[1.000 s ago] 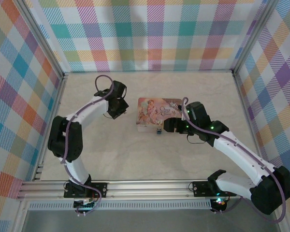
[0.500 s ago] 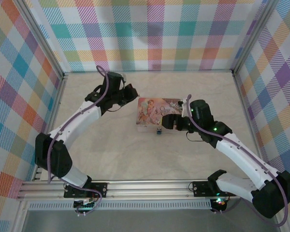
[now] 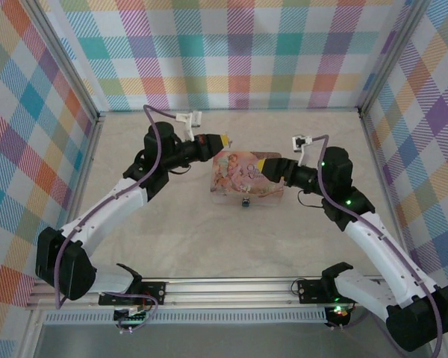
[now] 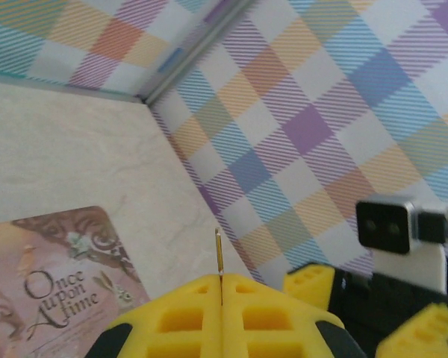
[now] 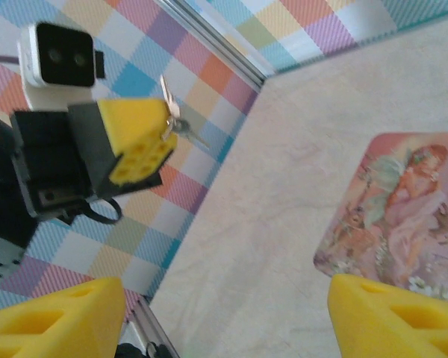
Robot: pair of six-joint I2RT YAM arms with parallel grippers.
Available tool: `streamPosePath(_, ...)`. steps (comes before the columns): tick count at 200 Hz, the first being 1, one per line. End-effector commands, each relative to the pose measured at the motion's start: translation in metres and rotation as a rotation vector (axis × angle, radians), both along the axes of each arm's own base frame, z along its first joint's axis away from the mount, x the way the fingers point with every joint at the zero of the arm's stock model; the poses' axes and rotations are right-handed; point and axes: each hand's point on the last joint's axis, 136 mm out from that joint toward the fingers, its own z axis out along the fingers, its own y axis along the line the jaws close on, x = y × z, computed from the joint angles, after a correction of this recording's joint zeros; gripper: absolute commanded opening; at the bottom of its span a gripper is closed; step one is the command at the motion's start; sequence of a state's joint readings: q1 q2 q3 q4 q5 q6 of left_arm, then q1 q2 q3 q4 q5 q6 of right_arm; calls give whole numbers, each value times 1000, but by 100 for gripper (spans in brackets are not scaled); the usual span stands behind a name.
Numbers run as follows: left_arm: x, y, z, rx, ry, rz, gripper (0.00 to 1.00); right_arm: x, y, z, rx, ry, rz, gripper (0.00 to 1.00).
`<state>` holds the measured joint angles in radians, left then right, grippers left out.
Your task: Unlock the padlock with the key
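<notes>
Evidently the work is at the carrying stage: the slender greyish metal key (image 4: 219, 252) is pinched in the left pincer (image 4: 221, 298), whose yellow foam fingers (image 4: 179, 321) are clenched flat together, with the thin blade poking out past their tips. The right wrist view shows the same from the side, the key (image 5: 182, 128) jutting from that pincer's tip against the plaid wall.

The right pincer (image 5: 224, 313) is released, its two yellow fingers wide apart with nothing between them. From above it hangs over the far right part of the pink floral rectangular tin (image 3: 243, 177), facing the left pincer (image 3: 218, 140) across the tin's far edge.

The tiny dark padlock with a bluish spot (image 3: 246, 202) sits at the tin's near edge, low on the pale marbled worktop (image 3: 172, 239) — whether it is fastened to the tin or only lies against it is too small to tell. Both pincers are well apart from it.

Insertion has not begun, as I judge it. The next move calls for handing the key over in the air from the left pincer to the right — with the free right pincer closing on the key before the left one lets go.
</notes>
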<state>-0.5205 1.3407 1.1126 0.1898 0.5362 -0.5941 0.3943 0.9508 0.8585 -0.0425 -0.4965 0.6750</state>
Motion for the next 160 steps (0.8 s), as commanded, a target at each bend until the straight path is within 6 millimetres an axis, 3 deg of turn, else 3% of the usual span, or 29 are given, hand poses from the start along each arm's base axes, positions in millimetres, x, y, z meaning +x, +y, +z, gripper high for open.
streamPosePath(1, -32, -11, 40, -52, -194, -126, 0, -8, 4, 33, 90, -75, 70, 71)
streamPosePath(24, -46, -20, 41, -37, -213, -191, 0, -11, 5, 40, 116, -93, 91, 67)
streamPosePath(85, -62, -34, 42, -46, -216, -256, 0, -11, 8, 59, 176, -133, 121, 36)
streamPosePath(160, -71, -43, 46, -62, -220, -261, 0, -5, 19, 67, 248, -116, 186, 35)
